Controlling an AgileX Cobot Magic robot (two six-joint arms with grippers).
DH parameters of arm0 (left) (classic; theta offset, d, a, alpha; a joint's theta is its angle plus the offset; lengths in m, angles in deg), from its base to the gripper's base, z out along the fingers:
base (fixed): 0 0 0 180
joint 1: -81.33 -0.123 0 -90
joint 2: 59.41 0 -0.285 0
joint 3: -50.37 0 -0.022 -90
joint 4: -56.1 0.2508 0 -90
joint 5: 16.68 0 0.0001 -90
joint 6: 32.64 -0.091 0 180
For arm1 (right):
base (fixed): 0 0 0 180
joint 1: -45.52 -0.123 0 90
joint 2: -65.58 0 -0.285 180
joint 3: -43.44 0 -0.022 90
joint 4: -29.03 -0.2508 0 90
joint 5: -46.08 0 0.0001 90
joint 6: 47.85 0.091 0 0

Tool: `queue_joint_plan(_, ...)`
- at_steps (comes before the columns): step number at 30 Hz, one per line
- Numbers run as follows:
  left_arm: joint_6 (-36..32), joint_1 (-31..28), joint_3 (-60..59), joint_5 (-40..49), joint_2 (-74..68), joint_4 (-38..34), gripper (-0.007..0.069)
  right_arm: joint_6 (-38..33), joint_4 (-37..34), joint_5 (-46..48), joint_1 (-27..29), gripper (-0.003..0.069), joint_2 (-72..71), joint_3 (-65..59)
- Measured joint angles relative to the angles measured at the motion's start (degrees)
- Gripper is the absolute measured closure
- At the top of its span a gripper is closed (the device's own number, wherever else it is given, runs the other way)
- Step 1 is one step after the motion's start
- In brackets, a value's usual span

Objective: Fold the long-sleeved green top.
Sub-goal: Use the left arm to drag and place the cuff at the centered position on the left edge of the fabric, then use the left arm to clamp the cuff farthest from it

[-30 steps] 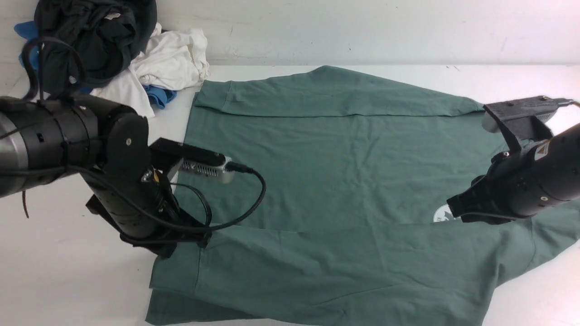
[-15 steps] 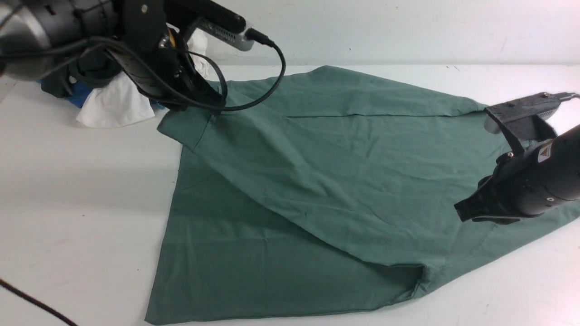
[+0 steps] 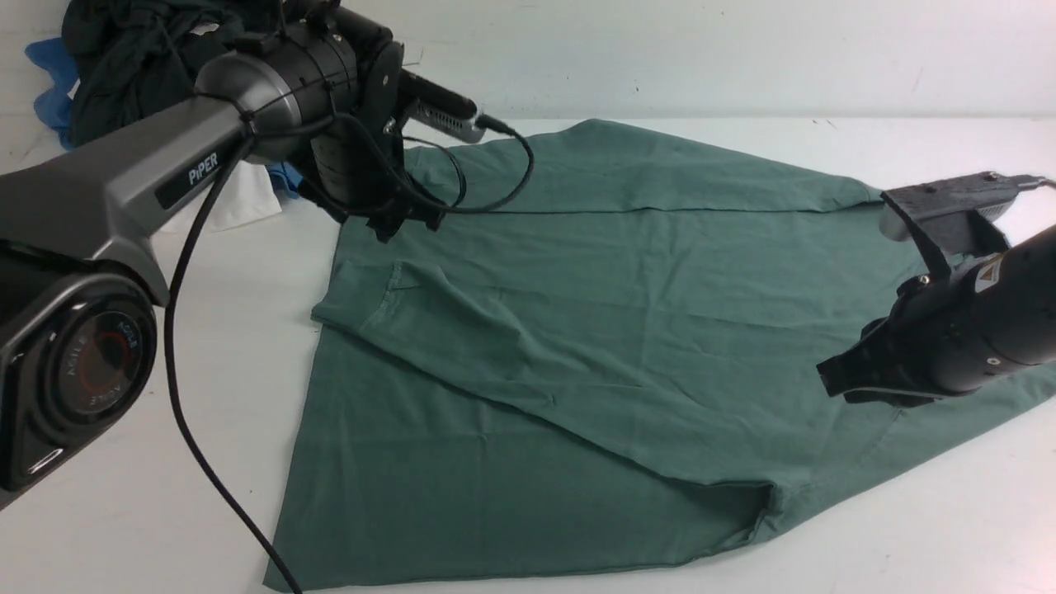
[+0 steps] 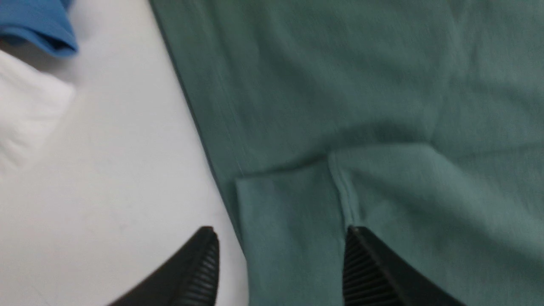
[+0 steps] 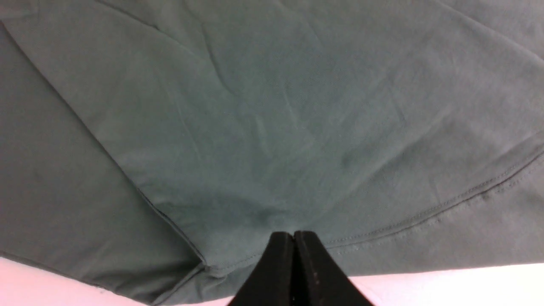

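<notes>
The green long-sleeved top [image 3: 627, 297] lies spread on the white table [image 3: 148, 346]. One sleeve is folded diagonally across its body, and the sleeve's cuff [image 3: 363, 293] rests at the top's far-left edge. My left gripper [image 3: 406, 224] hangs open just above and beyond that cuff and holds nothing. In the left wrist view the cuff [image 4: 289, 208] lies between the open left gripper's [image 4: 280, 263] fingers. My right gripper [image 3: 832, 381] is shut, with its tips well above the top near the right side. The right wrist view shows the shut right gripper [image 5: 293, 234] by a stitched seam [image 5: 425, 212]. The chest print is hidden.
A pile of dark [image 3: 140, 58], white [image 3: 235, 198] and blue [image 3: 49, 62] garments sits at the far left corner by the wall. The blue [image 4: 38, 25] and white [image 4: 25, 114] cloth also show in the left wrist view. A black cable [image 3: 214, 478] hangs over the table's left.
My left gripper carried the sleeve from the near left up and across to the far left, then opened and let the cuff drop. The right gripper has barely moved.
</notes>
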Motion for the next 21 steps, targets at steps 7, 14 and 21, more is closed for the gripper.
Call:
queue_joint_plan(7,0.2,-3.9,13.4,0.4,-7.6,-8.3,0.0169,0.0,-2.5,-3.2,0.0,0.0669,1.9,0.0)
queue_joint_plan(14,0.7,-8.3,26.6,-7.7,-23.0,-19.8,0.0168,-4.6,-8.6,-2.1,0.0,0.0669,6.0,-0.1)
queue_joint_plan(21,4.8,-8.5,31.5,-20.3,-27.8,-20.3,0.0167,-14.1,-16.1,-1.2,0.0,0.0669,9.2,-0.3)
